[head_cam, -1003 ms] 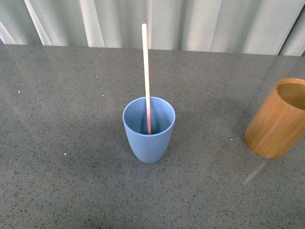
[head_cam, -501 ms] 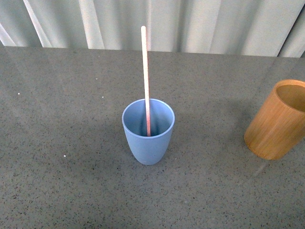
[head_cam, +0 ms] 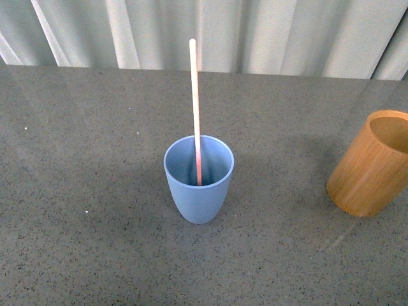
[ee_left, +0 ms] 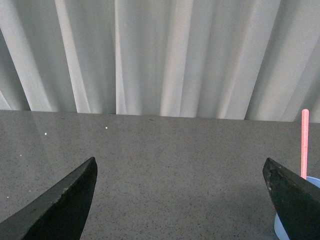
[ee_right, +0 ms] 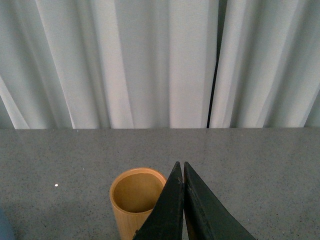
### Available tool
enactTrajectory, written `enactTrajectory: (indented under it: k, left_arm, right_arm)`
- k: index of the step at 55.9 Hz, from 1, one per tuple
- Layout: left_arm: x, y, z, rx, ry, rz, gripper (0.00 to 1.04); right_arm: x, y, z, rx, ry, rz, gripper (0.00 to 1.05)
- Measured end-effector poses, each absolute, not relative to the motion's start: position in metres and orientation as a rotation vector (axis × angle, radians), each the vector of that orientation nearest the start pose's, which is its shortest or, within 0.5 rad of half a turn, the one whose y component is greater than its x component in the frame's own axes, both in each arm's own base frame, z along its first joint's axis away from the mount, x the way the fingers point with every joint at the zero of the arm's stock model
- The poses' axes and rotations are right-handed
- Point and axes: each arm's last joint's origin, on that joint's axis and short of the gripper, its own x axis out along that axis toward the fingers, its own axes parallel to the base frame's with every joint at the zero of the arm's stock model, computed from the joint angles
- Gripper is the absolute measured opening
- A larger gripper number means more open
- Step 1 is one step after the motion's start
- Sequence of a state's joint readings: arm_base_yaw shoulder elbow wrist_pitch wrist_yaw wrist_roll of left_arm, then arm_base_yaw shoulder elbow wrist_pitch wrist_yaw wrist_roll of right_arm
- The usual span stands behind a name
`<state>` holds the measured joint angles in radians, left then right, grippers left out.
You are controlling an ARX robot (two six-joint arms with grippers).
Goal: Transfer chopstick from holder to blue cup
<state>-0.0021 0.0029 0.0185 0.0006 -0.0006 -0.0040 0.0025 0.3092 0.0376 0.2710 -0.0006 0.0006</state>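
Little has changed over the last second — the chopstick (head_cam: 196, 111) stands in the blue cup (head_cam: 199, 180) as before, so the transfer looks done. Its long axis is near vertical, cream end up. The holder (head_cam: 373, 163), well right of the cup on the counter (head_cam: 83, 217), appears empty. Left jaws spread wide, empty; right jaws pressed together, holding nothing.

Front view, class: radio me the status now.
Left gripper open, right gripper shut, both empty. Pale pink chopstick standing in light-blue plastic cup. Tan bamboo holder looks empty. Nothing obstructing.
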Motion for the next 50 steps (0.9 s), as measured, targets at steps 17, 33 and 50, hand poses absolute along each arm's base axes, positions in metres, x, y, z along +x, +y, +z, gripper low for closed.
enactTrajectory:
  k: [17, 33, 50]
  left_arm:
    - [0.097, 0.000, 0.170, -0.004, -0.017, -0.002, 0.98]
    - [0.097, 0.000, 0.170, -0.004, -0.016, -0.002, 0.98]
    - [0.097, 0.000, 0.170, -0.004, -0.017, -0.002, 0.98]
  right_arm:
    - [0.110, 0.000, 0.173, 0.001, -0.022, 0.003, 0.01]
    - [0.099, 0.000, 0.167, 0.001, 0.011, 0.003, 0.01]
    - [0.097, 0.000, 0.169, 0.001, -0.015, 0.002, 0.17]
